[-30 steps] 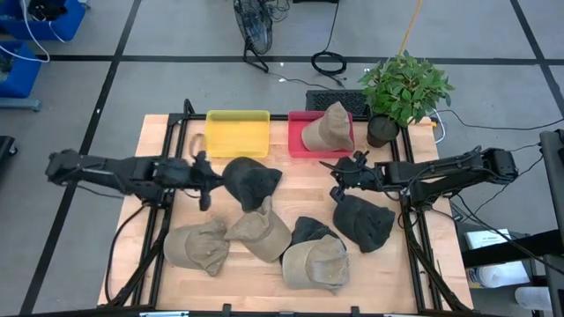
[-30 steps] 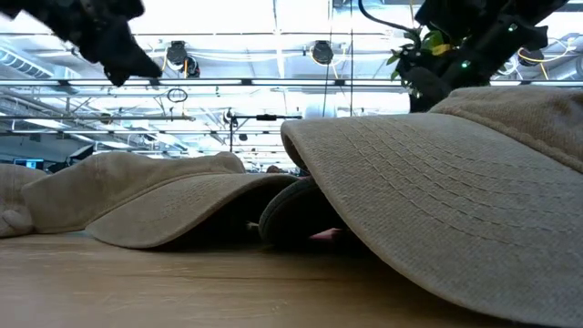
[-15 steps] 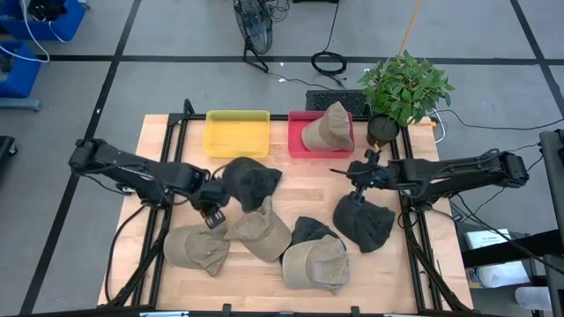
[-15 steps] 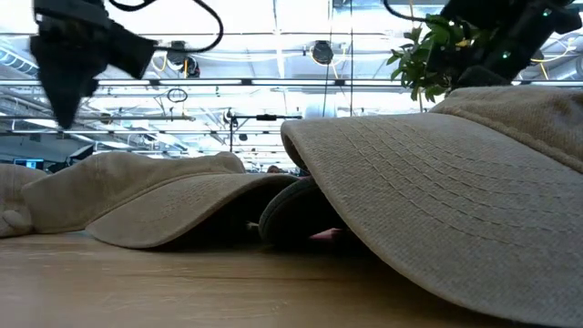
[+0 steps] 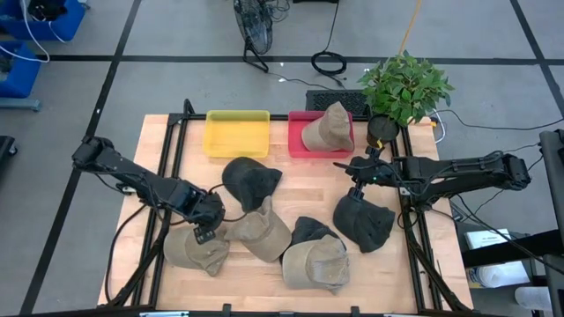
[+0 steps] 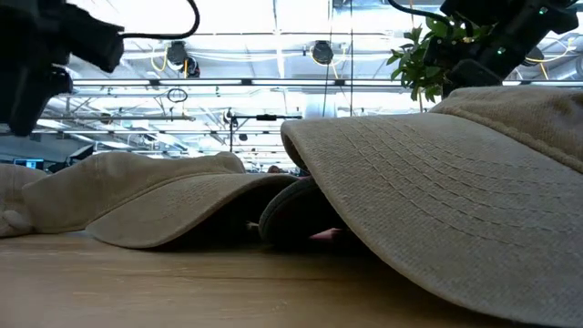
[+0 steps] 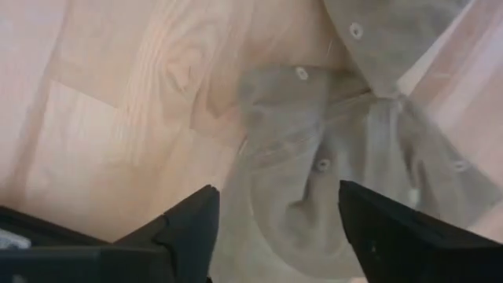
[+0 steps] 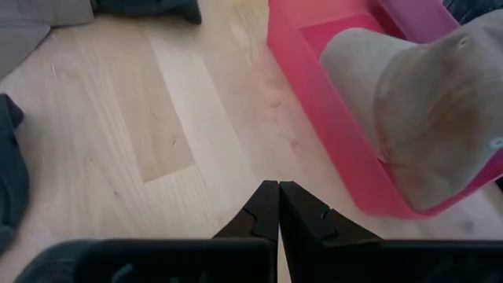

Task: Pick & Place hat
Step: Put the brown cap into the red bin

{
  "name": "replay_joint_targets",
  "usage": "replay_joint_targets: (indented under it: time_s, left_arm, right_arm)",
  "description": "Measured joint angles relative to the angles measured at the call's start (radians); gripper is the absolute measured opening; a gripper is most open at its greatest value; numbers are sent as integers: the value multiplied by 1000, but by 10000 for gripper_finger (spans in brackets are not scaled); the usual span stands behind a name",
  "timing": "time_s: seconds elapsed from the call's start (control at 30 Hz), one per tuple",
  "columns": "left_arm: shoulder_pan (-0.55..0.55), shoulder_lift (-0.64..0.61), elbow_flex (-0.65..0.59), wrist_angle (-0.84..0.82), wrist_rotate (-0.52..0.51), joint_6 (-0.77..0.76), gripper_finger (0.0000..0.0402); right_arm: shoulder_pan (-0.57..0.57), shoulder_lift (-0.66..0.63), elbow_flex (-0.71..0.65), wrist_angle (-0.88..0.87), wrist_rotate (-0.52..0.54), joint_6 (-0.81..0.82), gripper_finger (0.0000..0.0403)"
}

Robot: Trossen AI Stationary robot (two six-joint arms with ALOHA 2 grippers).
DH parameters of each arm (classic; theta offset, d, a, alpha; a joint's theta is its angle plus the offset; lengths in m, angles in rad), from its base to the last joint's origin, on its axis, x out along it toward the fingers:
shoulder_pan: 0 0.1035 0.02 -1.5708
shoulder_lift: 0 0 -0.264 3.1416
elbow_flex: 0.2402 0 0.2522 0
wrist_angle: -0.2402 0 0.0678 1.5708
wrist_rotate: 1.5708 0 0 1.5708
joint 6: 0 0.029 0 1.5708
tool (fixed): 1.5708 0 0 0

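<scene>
Several hats lie on the wooden table (image 5: 291, 176). A tan hat (image 5: 196, 248) rests on its brim and crown at the near left. My left gripper (image 5: 204, 231) hangs above it, pointing down and open; in the left wrist view its fingers (image 7: 277, 189) stand apart over the hat's crown (image 7: 314, 165) without touching. Another tan hat (image 5: 328, 129) sits in the red tray (image 5: 298, 145). My right gripper (image 5: 357, 167) is shut and holds nothing, just near of that tray (image 8: 314, 86).
An empty yellow tray (image 5: 237, 134) stands at the far side beside the red one. A black hat (image 5: 251, 182), two more tan hats (image 5: 263, 231) (image 5: 317, 261) and dark hats (image 5: 363, 222) crowd the middle and near right. A potted plant (image 5: 404, 88) stands at the far right corner.
My left gripper has swung from beside the black hat toward the table's near edge, tipped to point down over the near-left tan hat, and opened. My right gripper has drawn a little toward the table's right edge, still shut.
</scene>
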Motion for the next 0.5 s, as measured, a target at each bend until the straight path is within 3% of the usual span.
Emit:
replay_joint_targets:
  time_s: [0.23, 0.5]
  left_arm:
    - [-15, 0, -148, 167, 113, 2, 270]
    - [-35, 0, -282, 337, 121, -54, 218]
  right_arm:
    - [1, 0, 0, 22, 0, 18, 0]
    - [1, 0, 0, 27, 0, 40, 0]
